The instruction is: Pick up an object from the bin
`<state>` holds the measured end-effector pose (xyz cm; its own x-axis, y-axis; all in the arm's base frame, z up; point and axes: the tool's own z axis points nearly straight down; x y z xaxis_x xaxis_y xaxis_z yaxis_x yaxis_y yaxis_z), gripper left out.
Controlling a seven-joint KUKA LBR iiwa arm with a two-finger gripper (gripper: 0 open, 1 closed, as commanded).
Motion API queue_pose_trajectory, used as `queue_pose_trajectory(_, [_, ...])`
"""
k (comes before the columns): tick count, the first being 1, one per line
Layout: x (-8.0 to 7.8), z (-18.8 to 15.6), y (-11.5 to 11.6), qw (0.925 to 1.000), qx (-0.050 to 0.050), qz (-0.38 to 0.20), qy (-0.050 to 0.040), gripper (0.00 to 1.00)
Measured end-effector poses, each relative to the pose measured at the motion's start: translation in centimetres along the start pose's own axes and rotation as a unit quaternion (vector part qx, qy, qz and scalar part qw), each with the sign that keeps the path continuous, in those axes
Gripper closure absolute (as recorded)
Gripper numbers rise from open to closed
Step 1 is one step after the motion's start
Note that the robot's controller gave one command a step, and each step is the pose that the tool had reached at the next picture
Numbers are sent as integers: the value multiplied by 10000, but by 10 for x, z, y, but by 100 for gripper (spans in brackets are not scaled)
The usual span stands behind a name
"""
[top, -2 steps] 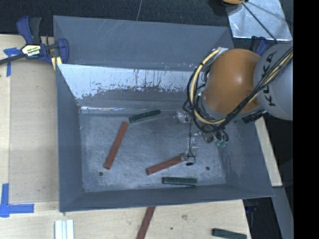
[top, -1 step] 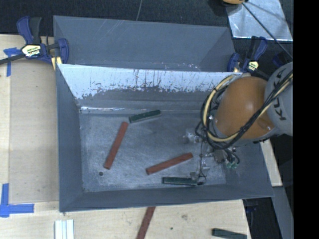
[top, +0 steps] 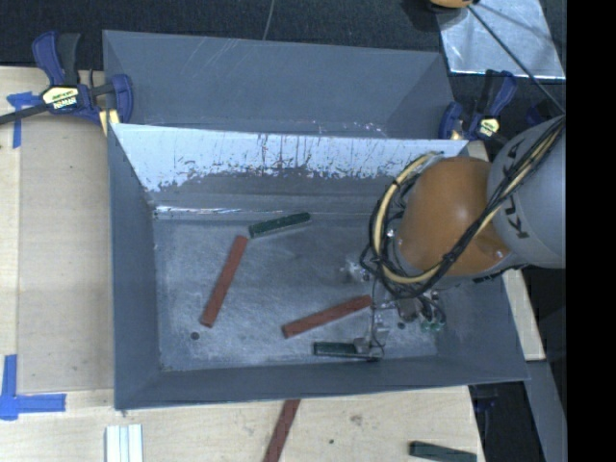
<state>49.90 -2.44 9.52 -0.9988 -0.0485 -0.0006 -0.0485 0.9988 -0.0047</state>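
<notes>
Gripper [top: 376,345] hangs low over the floor of the grey bin [top: 135,287], beneath the arm's orange cover [top: 445,218]. Whether it is spread or closed cannot be told from this angle. A short dark green stick [top: 339,351] lies flat with one end right at the gripper's tip, stretching leftward from it; contact cannot be made out. A reddish-brown stick [top: 325,318] lies slanted just up and left of the gripper. Farther left of the gripper lies a second reddish-brown stick [top: 223,280], and up-right of that stick another dark green stick [top: 279,224].
</notes>
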Motion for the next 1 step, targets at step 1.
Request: queue_pose_trajectory(1, [-44, 24, 28, 10000, -26, 18, -24, 100])
